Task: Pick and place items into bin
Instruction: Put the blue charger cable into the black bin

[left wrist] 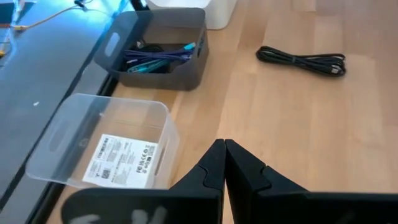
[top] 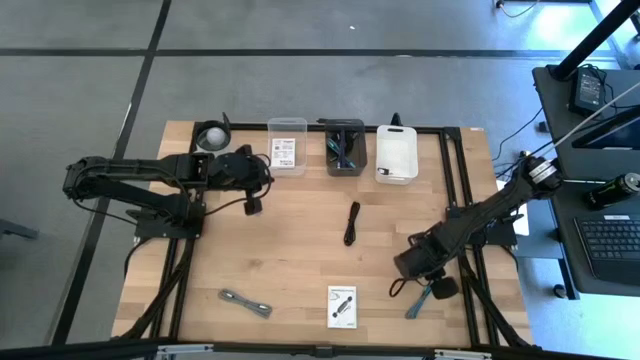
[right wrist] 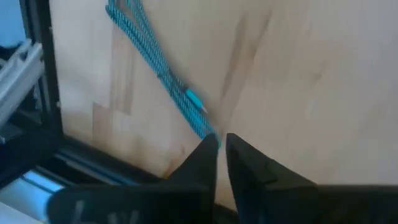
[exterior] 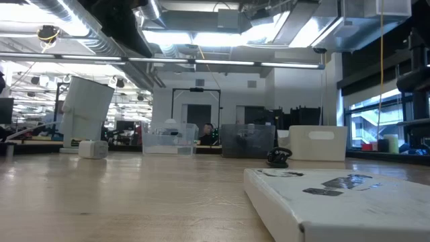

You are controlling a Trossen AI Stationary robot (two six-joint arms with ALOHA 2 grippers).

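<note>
Main risk: right pincer (right wrist: 216, 144) pinching only the very tip of the teal cable (right wrist: 163, 73). Fingers nearly closed, narrow gap, cable end right at the tips; cannot tell if actually gripped or just touching. Shallow hold likely to let the thin cable swing or slip out on lift, or skid toward the desk (top: 300, 230) edge and frame rail just beside it. Cable sits at the near right corner of the desk, so a drop there could go off the side.

Second risk: long carry to the bins at the far edge; loose grip more likely to fail along the way.

Pose: right arm stretched in from the right side, wrist low over the near right corner, pincer pointed down at the cable. Left arm folded along the far left, left pincer (left wrist: 224, 152) fully closed, empty, hovering just beside the clear bin (left wrist: 106, 146) that holds one white card (left wrist: 121, 163).

Remaining on desk: black cable coil (top: 351, 222) mid-desk, second white card (top: 342, 306) near front edge, grey strip (top: 245, 302) front left. Grey bin (top: 346, 146) already has items; white bin (top: 396, 153) next to it.
</note>
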